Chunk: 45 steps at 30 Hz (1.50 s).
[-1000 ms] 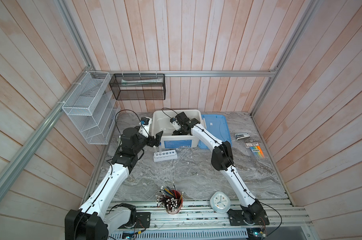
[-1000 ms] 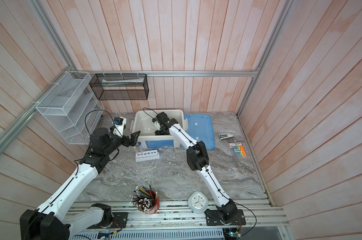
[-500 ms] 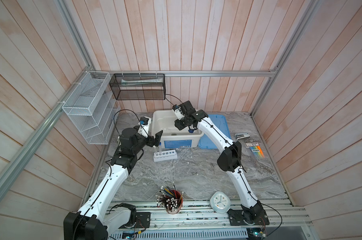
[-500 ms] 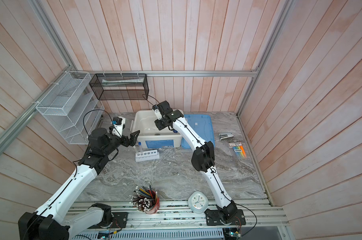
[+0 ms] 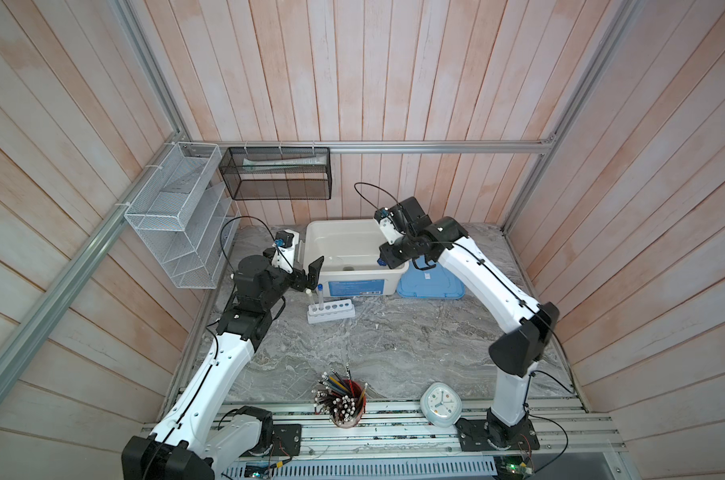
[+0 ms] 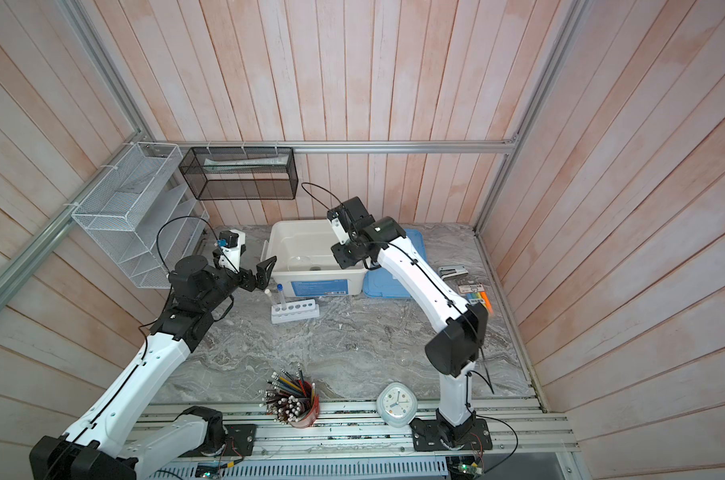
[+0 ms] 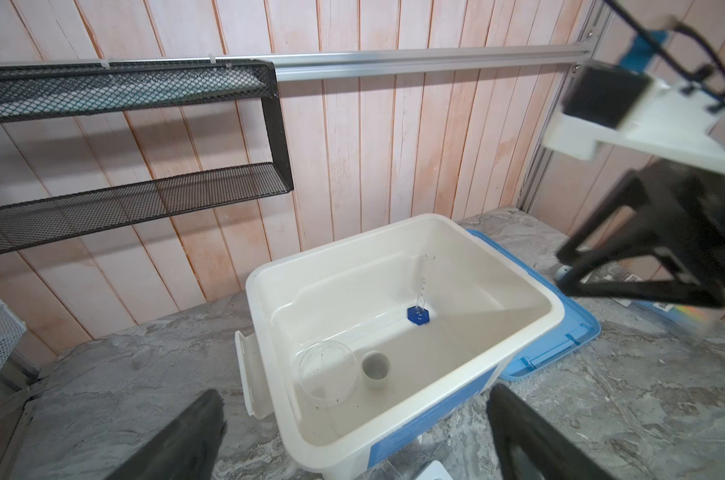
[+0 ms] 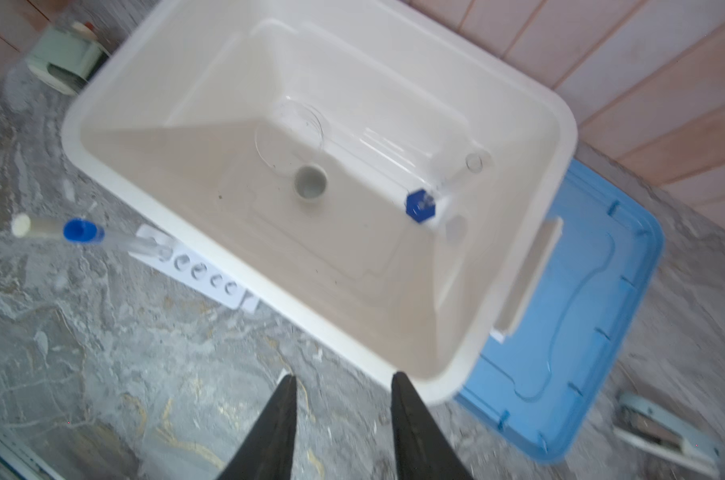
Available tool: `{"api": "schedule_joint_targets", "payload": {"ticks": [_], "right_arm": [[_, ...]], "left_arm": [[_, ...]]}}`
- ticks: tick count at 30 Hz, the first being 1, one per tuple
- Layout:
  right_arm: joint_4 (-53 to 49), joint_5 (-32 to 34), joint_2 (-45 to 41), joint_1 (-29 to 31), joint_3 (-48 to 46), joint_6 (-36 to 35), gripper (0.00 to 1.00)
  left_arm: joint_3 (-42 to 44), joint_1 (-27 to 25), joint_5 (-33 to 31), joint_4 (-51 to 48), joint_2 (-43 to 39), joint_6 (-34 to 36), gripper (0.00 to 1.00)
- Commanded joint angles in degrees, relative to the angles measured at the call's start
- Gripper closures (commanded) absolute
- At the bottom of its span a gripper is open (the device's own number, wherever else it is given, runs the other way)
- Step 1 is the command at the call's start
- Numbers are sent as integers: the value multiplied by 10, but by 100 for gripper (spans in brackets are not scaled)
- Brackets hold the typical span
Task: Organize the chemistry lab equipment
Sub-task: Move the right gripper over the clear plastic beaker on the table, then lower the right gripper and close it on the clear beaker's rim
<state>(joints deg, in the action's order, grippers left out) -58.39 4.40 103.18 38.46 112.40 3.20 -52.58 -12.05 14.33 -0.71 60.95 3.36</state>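
Top views first. The right gripper (image 5: 387, 261) was down inside the cream rectangular plastic tub (image 5: 340, 239) a second ago. It's now backed off to the right rim, so that drop-off looks done to me. The left gripper (image 5: 308, 277) hasn't budged: it's just left of the tub, jaws spread wide, nothing in them. In front of the tub there's one white six-hole plastic rack (image 5: 335, 311). Two thin clear tubes stand at its left end, one blue-capped tube (image 5: 319, 287) and one white-capped tube (image 5: 308, 292), so four holes are free. There's maybe one faint clear round thing (image 6: 404, 357) on the marble top by the right arm's elbow, too faint to name.

Left wrist: three pieces in the tub. One flat round clear dish (image 7: 327, 370), one tiny white cup (image 7: 375, 368) just beside it, and one thin clear cylinder on a blue hex foot (image 7: 418, 314) in the corner.

Right wrist: its black fingers (image 8: 281, 415) sit partway apart, nothing between them.
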Motion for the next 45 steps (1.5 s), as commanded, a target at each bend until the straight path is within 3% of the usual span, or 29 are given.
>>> {"api": "schedule_joint_targets", "payload": {"ticks": [1, 3, 8, 12, 17, 23, 45], "right_arm": [[1, 62, -115, -6, -141, 88, 61], [22, 65, -192, -10, -238, 130, 60], [-23, 80, -326, -25, -381, 251, 60], [-77, 98, -413, -52, -474, 349, 59], [-40, 33, -477, -59, -599, 419, 57], [29, -29, -475, -59, -695, 430, 57], [140, -27, -396, -84, -761, 414, 64]], "left_arm": [[-37, -8, 23, -2, 13, -20, 0], [-57, -34, 1, -15, 27, -4, 0], [-84, -141, -99, -5, 64, 63, 0], [-105, -154, -81, 2, 103, 62, 0], [-98, -154, -62, 27, 118, 54, 0], [-78, -154, -59, 37, 109, 54, 0], [-67, -153, -77, 32, 102, 63, 0]]}}
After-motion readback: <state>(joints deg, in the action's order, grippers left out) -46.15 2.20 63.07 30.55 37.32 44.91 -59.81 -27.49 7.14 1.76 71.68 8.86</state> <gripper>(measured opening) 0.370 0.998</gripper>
